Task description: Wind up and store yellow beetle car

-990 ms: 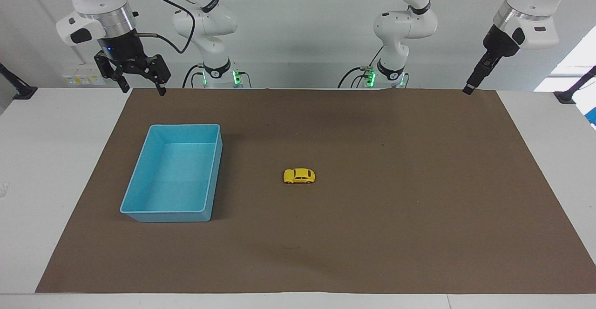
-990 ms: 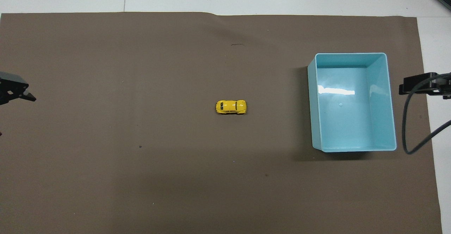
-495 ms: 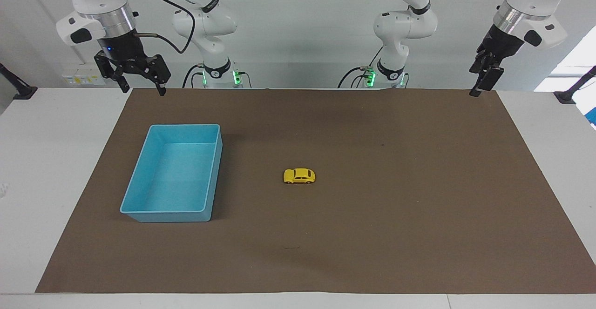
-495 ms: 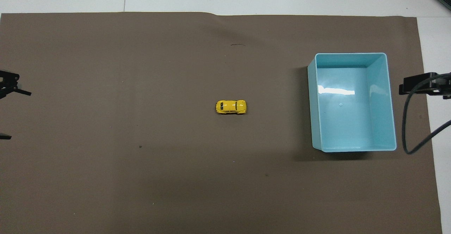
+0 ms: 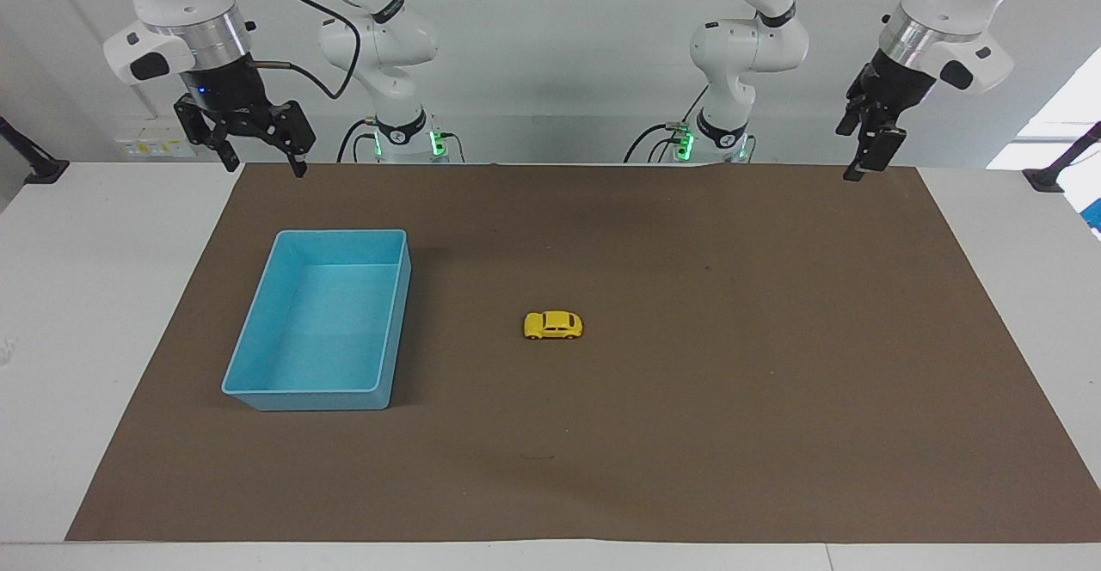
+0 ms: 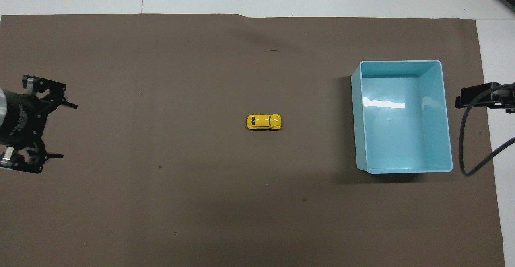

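The yellow beetle car (image 5: 553,325) stands on its wheels in the middle of the brown mat, and it also shows in the overhead view (image 6: 264,122). My left gripper (image 5: 860,167) is open and empty, up in the air over the mat's edge at the left arm's end, well apart from the car; its spread fingers show in the overhead view (image 6: 69,131). My right gripper (image 5: 265,168) is open and empty, and waits high over the mat's edge near the robots, above the blue bin's end of the table. Only part of it (image 6: 470,96) shows in the overhead view.
An empty light blue bin (image 5: 310,401) stands on the mat toward the right arm's end, beside the car (image 6: 400,62). The brown mat (image 5: 731,433) covers most of the white table. A black cable (image 6: 466,138) hangs by the bin.
My left gripper has swung inward from the left arm's end over the mat and turned, with its fingers now seen spread. The right arm, the car and the bin have not moved.
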`<action>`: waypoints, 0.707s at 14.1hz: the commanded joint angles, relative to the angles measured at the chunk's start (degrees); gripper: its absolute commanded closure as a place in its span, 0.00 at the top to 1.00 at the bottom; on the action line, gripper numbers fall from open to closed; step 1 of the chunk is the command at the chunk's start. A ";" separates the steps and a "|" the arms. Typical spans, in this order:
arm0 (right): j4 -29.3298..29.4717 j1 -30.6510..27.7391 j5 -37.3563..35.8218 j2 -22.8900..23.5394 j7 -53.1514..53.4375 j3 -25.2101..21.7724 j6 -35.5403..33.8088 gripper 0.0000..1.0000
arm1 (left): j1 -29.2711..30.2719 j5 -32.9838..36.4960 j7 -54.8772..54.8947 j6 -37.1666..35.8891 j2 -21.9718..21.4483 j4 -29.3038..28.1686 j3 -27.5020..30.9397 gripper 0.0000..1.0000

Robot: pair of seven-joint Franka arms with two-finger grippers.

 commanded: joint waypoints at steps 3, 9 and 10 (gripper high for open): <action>-0.64 -0.71 0.63 -0.70 -1.83 -0.03 0.45 1.00 | -7.56 -0.60 -12.08 10.88 6.23 -1.56 0.76 1.00; -0.64 -0.71 0.63 -0.70 -1.83 -0.03 0.36 1.00 | -15.29 -0.95 -21.06 17.49 19.31 2.29 0.76 1.00; -0.64 -0.71 0.63 -0.70 -1.83 -0.03 0.36 1.00 | -15.83 -1.56 -22.55 19.41 21.78 3.78 0.76 1.00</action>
